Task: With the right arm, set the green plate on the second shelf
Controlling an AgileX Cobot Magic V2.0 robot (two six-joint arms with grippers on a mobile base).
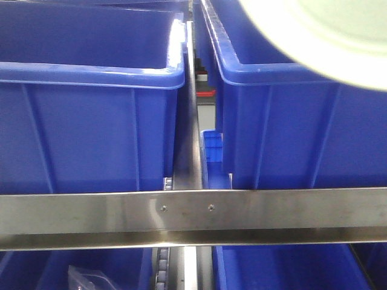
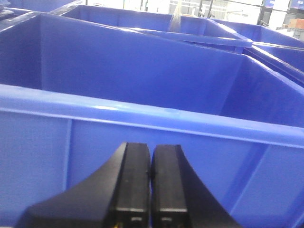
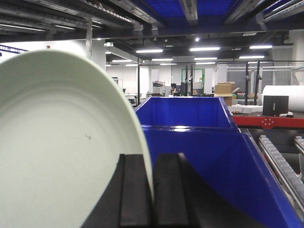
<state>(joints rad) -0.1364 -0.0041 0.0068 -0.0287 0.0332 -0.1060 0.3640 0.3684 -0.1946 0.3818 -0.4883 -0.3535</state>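
Observation:
The green plate (image 3: 61,152) fills the left of the right wrist view, standing on edge, with my right gripper (image 3: 152,190) shut on its rim. One black finger (image 3: 134,190) lies on the plate's inner face, the other on its back. In the front view the plate (image 1: 326,33) shows blurred at the top right, over the right blue bin (image 1: 290,133). My left gripper (image 2: 150,183) is shut with nothing between its fingers, right before the wall of a blue bin (image 2: 142,118).
Two large blue bins (image 1: 91,121) stand side by side on a shelf, split by a steel upright (image 1: 195,139). A steel cross rail (image 1: 193,217) runs below them, with more blue bins (image 1: 284,269) underneath. A roller track (image 3: 282,166) lies right of the bin (image 3: 190,123) ahead.

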